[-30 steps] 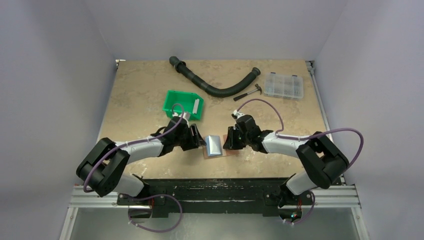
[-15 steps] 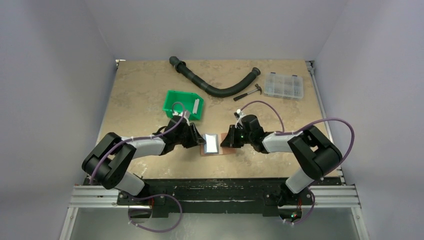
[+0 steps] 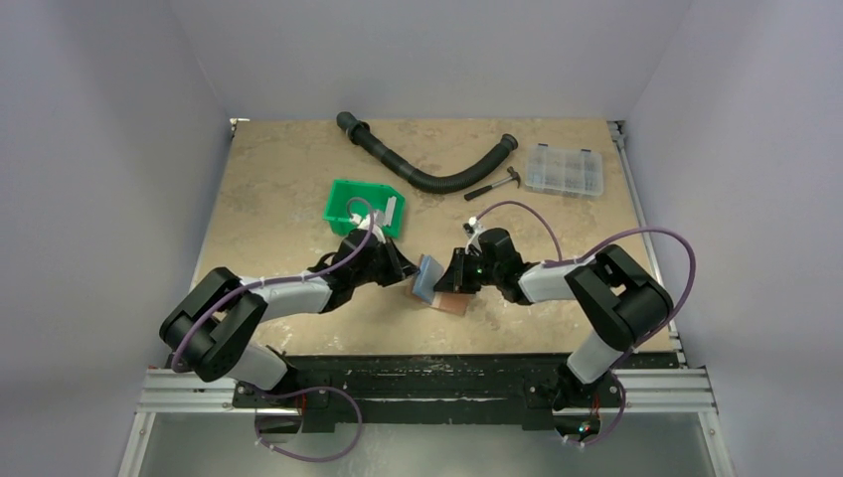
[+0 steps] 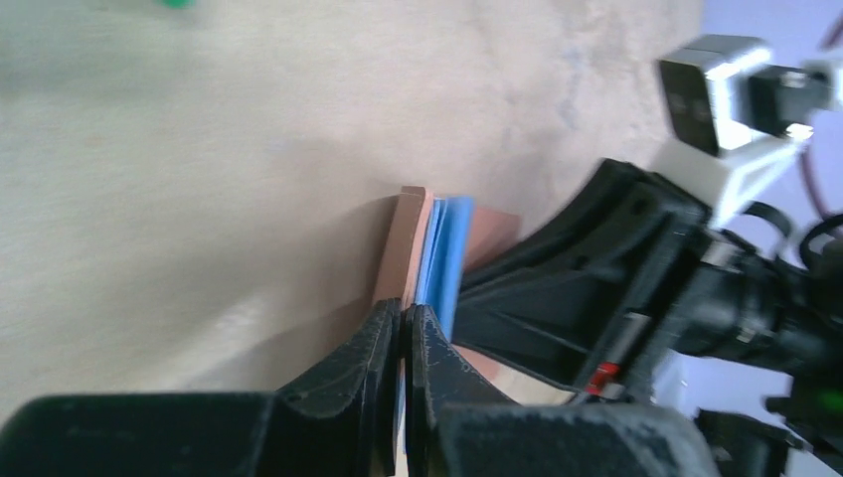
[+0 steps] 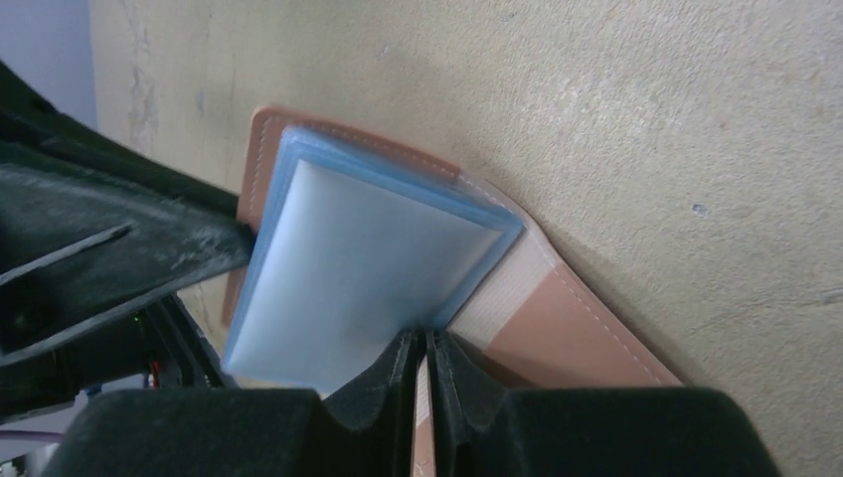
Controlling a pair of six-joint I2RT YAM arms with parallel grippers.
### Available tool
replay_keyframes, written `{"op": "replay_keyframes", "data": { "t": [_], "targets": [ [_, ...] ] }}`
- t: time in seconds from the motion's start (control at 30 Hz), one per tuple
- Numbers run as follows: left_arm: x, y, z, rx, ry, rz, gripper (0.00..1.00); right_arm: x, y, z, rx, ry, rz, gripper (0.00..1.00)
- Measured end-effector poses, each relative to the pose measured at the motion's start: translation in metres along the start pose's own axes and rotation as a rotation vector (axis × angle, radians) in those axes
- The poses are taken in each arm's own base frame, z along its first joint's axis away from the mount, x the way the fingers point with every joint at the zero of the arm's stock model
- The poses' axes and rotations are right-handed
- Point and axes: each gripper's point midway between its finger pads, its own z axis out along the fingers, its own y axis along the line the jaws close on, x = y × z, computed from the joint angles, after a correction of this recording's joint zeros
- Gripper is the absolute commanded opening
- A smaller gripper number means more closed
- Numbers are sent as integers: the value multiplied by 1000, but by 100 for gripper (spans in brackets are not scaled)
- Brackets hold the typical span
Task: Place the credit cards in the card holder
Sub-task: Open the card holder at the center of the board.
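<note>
No words, numbers or brand names can be read in any of the three views. The white strip (image 3: 392,210) on the green bin (image 3: 348,204) is too small to show any writing. Up close, the card holder (image 5: 596,333) shows only plain brown leather and a line of stitches — no letters.
</note>
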Motion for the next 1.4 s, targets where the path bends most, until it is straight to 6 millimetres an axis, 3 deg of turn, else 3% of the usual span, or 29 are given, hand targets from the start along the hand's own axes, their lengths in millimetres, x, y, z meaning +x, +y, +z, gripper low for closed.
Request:
{"op": "replay_keyframes", "data": {
  "t": [0.13,0.23,0.43,0.57,0.67,0.77,0.97,1.17,1.4],
  "targets": [
    [3,-34,-3,107,19,10,0,2,0,-6,23,8,-1,28],
    [14,-45,-6,148,61,17,0,6,0,-15,57,19,0,33],
    [24,-46,-8,154,106,11,0,11,6,-34,67,22,32,49],
    [28,-44,-9,150,127,9,0,1,20,-47,46,-24,29,62],
    [30,-45,-9,153,135,10,0,-8,32,-56,16,-64,16,66],
    [32,-46,-10,158,143,11,0,-11,35,-57,10,-74,11,66],
    [33,-46,-10,157,150,3,0,-1,20,-48,57,-30,37,64],
    [35,-42,-10,134,159,-1,0,-1,16,-47,73,-32,40,46],
    [34,-37,-9,96,159,7,0,0,14,-48,84,-36,42,37]
  ]
}}
